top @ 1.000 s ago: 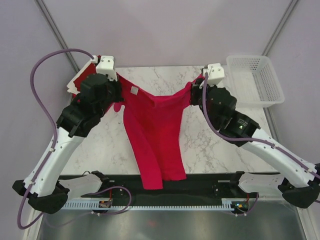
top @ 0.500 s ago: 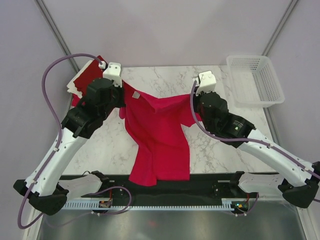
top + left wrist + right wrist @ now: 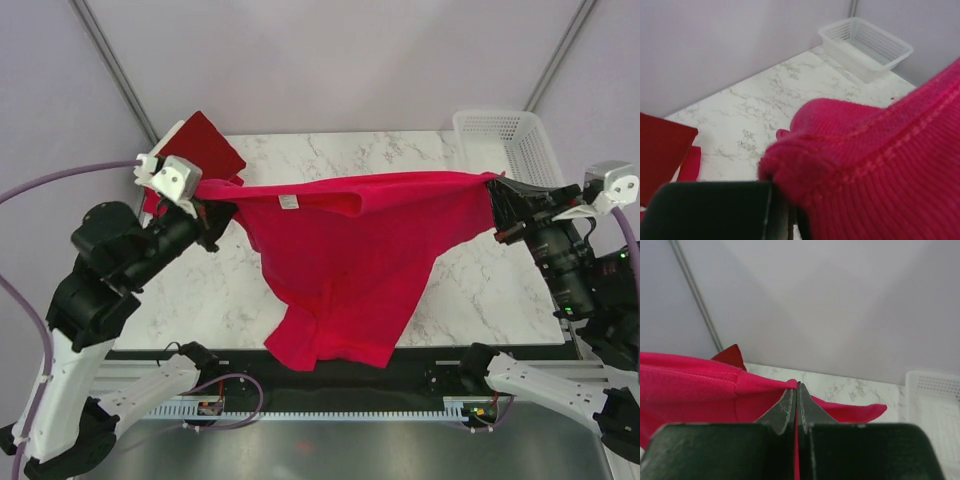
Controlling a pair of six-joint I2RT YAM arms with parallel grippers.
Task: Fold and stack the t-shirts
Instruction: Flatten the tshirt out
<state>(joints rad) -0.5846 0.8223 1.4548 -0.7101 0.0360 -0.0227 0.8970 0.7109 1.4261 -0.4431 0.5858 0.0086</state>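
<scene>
A bright crimson t-shirt (image 3: 350, 250) hangs stretched in the air between my two grippers, its lower part draping down to the table's near edge. My left gripper (image 3: 213, 203) is shut on its left shoulder; in the left wrist view the bunched fabric (image 3: 875, 170) fills the right side of the frame. My right gripper (image 3: 493, 192) is shut on the right shoulder; in the right wrist view (image 3: 798, 388) a thin layer of crimson cloth (image 3: 690, 390) is pinched between closed fingers. A pile of dark red folded shirts (image 3: 205, 150) lies at the back left corner.
A white plastic lattice basket (image 3: 510, 135) stands at the back right, also seen in the left wrist view (image 3: 865, 45). The marble table (image 3: 330, 155) shows behind the shirt. A black rail (image 3: 420, 375) runs along the near edge.
Both arms have swung wide apart and lifted, pulling the crimson shirt from a narrow hanging bundle into a taut wide spread. Both grips have held.
</scene>
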